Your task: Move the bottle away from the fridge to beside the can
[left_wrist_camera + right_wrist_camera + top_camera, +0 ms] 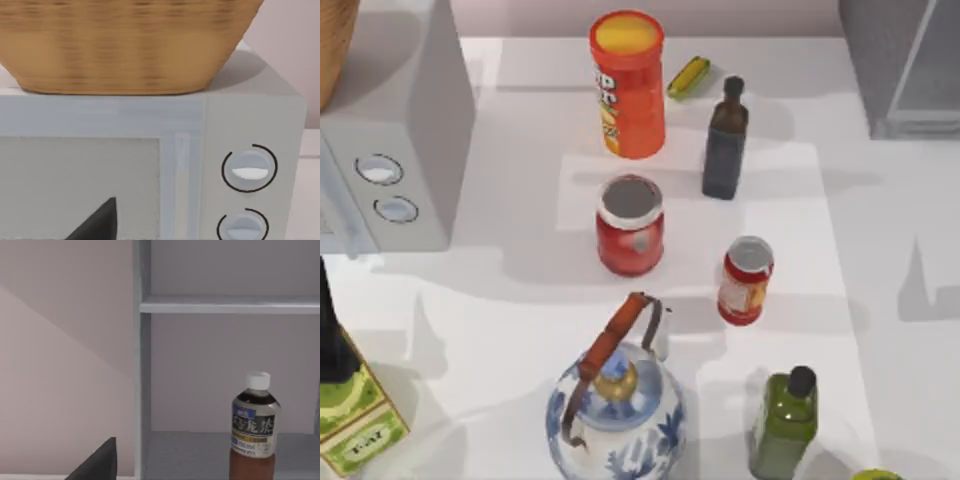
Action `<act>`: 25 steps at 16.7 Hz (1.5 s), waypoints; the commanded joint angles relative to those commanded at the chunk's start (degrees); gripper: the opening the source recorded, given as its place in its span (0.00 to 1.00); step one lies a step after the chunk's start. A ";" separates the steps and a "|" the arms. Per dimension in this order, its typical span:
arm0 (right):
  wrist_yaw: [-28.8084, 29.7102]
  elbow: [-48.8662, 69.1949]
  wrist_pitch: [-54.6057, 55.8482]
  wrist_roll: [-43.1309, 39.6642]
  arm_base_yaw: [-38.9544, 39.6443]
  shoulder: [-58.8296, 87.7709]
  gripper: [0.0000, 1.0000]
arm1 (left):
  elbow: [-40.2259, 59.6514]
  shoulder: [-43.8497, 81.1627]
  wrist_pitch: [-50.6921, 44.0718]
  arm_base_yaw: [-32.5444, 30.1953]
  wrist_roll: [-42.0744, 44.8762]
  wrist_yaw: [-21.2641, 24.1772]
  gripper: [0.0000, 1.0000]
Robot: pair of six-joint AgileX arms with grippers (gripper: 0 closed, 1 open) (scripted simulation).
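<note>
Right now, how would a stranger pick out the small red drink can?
Start at the tall orange chips tube at the table's back. Come forward past the wider red grey-lidded tin; the small red drink can stands to its right, slimmer, with a silver top and white-yellow label.

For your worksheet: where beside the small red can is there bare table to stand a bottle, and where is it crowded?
Bare table lies right of the can, toward the fridge. Left is crowded by the red tin and teapot.

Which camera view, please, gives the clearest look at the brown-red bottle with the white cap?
The right wrist view: the brown-red bottle with the white cap stands upright inside the grey fridge, under a shelf, label facing the camera. The top view gives the fridge's outside at the table's right; the left wrist view faces the pale dial box.
</note>
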 joint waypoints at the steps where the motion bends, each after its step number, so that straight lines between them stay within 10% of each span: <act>1: -0.63 2.38 3.39 0.11 -0.70 5.38 1.00 | 0.00 0.00 0.00 0.00 0.00 0.00 1.00; 14: -6.41 33.35 42.00 0.49 -8.22 84.55 1.00 | 0.00 0.00 0.00 0.00 0.00 0.00 1.00; 25: -6.86 39.24 46.68 0.21 -9.00 96.28 1.00 | 0.00 0.00 0.00 0.00 0.00 0.00 1.00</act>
